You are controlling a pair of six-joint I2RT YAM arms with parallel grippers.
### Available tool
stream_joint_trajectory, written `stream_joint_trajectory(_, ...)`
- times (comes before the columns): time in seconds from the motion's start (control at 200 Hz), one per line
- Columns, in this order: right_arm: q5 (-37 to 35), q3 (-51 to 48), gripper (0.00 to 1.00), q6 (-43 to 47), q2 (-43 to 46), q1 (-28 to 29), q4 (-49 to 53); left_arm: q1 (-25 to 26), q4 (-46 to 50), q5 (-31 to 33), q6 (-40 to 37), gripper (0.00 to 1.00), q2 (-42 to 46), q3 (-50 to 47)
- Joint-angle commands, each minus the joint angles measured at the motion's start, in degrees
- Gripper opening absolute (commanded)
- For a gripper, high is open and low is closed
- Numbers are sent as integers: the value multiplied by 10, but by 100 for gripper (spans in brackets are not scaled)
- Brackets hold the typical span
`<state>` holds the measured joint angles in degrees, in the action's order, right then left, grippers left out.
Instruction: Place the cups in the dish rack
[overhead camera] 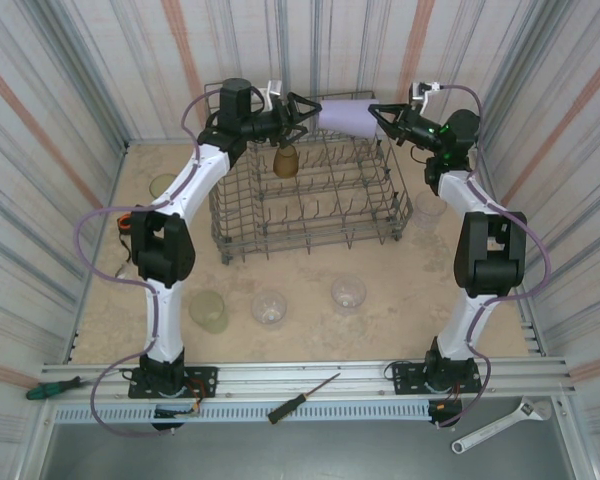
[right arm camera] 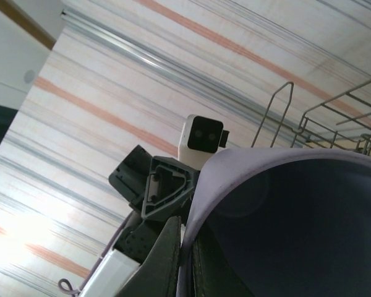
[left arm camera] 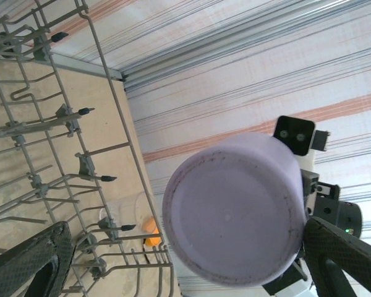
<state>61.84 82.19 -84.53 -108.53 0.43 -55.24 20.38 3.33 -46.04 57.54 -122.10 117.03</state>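
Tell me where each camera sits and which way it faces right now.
Top external: above and behind the arm bases, looking down on the dish rack; both arms show, left gripper open, right gripper shut on the lilac cup.
Left wrist: by the rack's far side, facing right at the cup's base; own fingers at the bottom corners.
Right wrist: facing left into the cup's mouth; own fingers at the bottom edge.
Shared: both wrist views show the lilac cup, from opposite ends.

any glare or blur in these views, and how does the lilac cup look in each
top external: even soft light, lilac cup small but crisp; left wrist: cup's base and dish rack wires sharp, wall bright; right wrist: wall washed out at lower left, cup's inside dark
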Motion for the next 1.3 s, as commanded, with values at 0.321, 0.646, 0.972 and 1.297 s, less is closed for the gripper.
stream_joint_trajectory(0.321, 17, 19, 0, -43, -25, 12, -79, 4, -86, -30, 91, 99, 15, -27)
stream_joint_trajectory(0.646, 14, 41, 0, -50, -43, 31, -89, 15, -148, -38, 131, 99, 39, -83)
stream_joint_trajectory(0.972, 15, 37, 0, -56, -46, 34, -98, 15, -174, -41, 153, 89, 39, -88)
stream_joint_trajectory(1.297, 16, 37, 0, -63, -52, 36, -102, 15, -199, -43, 168, 82, 34, -94)
